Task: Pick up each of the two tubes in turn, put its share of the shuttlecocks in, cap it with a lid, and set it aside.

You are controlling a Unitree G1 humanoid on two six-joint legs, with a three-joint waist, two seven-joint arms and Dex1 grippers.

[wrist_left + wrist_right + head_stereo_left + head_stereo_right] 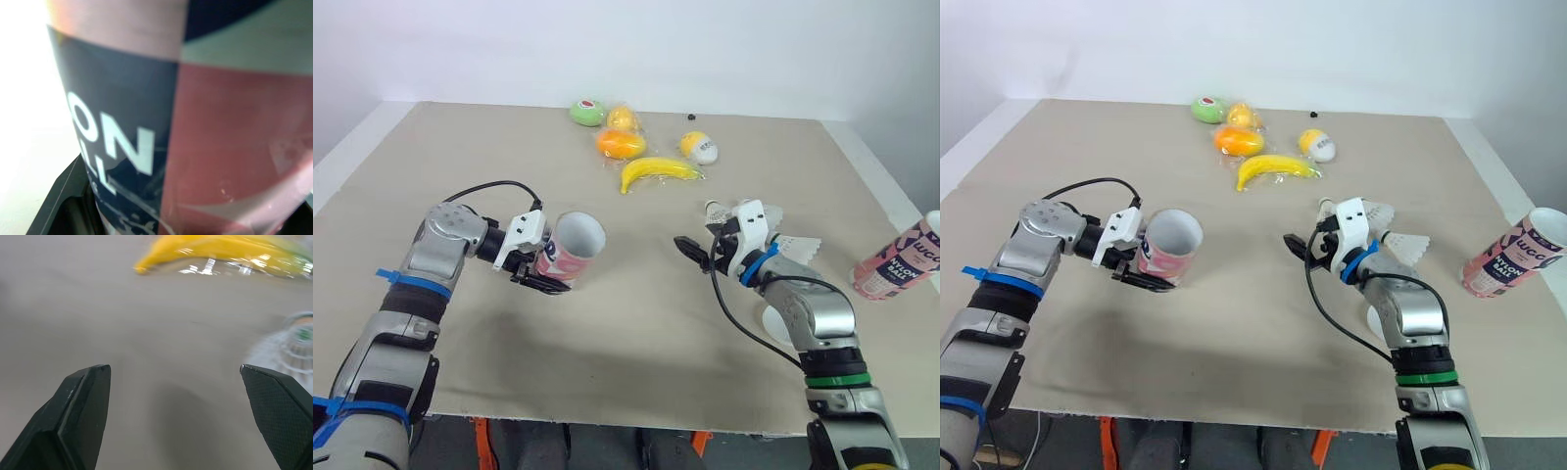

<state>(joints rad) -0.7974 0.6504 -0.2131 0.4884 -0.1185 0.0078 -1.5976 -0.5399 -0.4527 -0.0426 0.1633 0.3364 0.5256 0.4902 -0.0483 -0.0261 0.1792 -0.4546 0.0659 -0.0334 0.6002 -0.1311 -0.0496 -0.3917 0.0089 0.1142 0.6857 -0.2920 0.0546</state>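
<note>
Tube base hidden between clamped left fingers.

Light was bright and even over the table. Shadows were soft and faint, falling just under the tube toward the near edge. Glare glinted on the banana wrap. The left wrist view washed out white beside the tube.

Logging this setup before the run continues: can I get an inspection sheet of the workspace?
Surface: beige table.
Job's things: one tube in left gripper, mouth open; second tube standing by the right edge; shuttlecocks beside right gripper.
Clutter: banana and other fruit at the far side.
Grippers: left shut on tube; right open, empty.
Cables: black cable looping off each wrist.
Surroundings: white wall.
</note>
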